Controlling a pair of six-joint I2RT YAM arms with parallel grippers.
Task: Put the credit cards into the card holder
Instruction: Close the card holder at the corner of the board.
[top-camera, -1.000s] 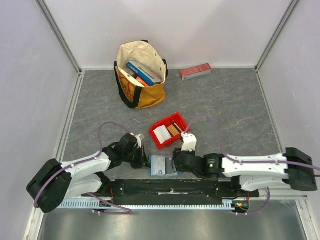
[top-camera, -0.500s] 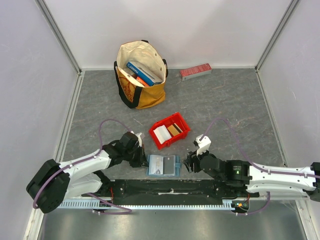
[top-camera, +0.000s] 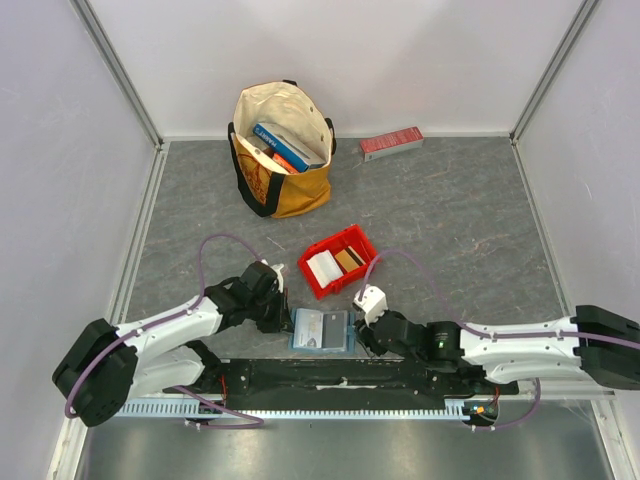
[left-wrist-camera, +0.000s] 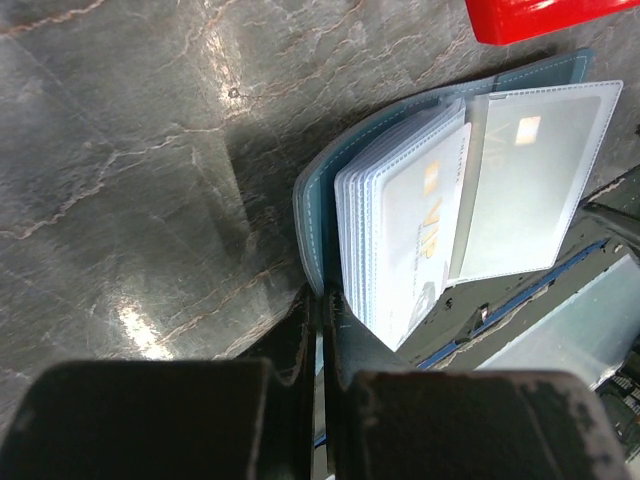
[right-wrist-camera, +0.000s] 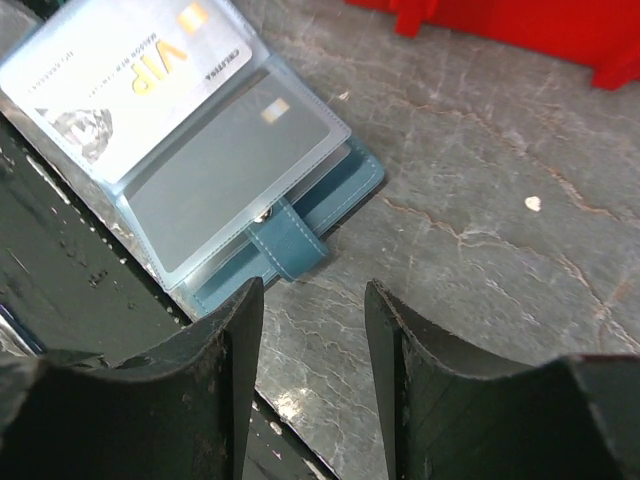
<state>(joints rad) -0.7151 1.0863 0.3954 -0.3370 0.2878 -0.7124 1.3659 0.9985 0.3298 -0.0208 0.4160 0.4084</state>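
Note:
The teal card holder lies open at the table's near edge, clear sleeves up. A white VIP card and a grey card sit in its sleeves. My left gripper is shut on the holder's left cover edge. My right gripper is open and empty, low over the table just right of the holder's closure tab. A white card and a tan card lie in the red bin behind the holder.
A tan tote bag with books stands at the back left. A long red box lies by the back wall. The black base rail runs just in front of the holder. The red bin's wall shows in the right wrist view.
My right gripper pulled away to the right from the holder, then came back left beside its tab. The left gripper kept its grip on the cover.

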